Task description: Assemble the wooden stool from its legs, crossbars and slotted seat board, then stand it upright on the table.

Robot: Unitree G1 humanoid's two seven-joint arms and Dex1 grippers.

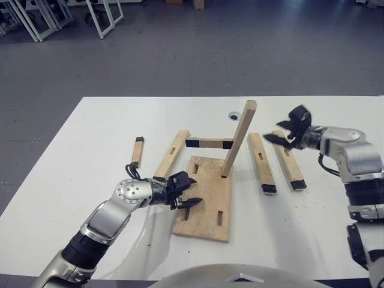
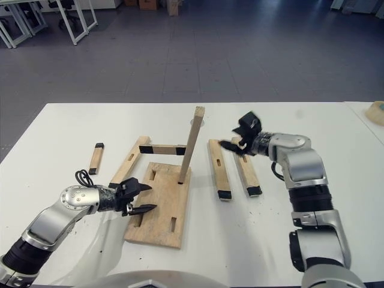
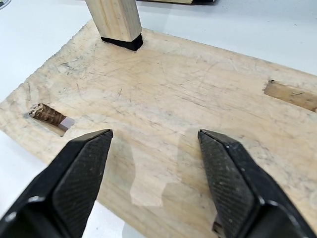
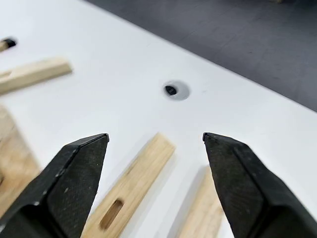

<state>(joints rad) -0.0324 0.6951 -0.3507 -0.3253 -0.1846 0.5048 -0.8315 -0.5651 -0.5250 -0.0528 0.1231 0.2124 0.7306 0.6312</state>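
Note:
The slotted seat board (image 1: pixel 204 201) lies flat on the white table. One wooden leg (image 1: pixel 239 139) stands tilted in a far slot of the board, and its black-tipped foot (image 3: pixel 116 20) shows in the left wrist view. My left gripper (image 1: pixel 195 191) is open at the board's left edge, just above the wood (image 3: pixel 188 99), holding nothing. Two loose legs (image 1: pixel 261 162) (image 1: pixel 288 159) lie side by side to the right. My right gripper (image 1: pixel 273 132) hovers open over their far ends (image 4: pixel 131 186). A third leg (image 1: pixel 171 155) lies left of the board, and a crossbar (image 1: pixel 209 143) is joined to the standing leg.
A short crossbar (image 1: pixel 137 150) lies alone farther left. A small round hole (image 1: pixel 234 116) is set into the table behind the standing leg. Bare table runs along the far side and the left, with grey floor beyond the far edge.

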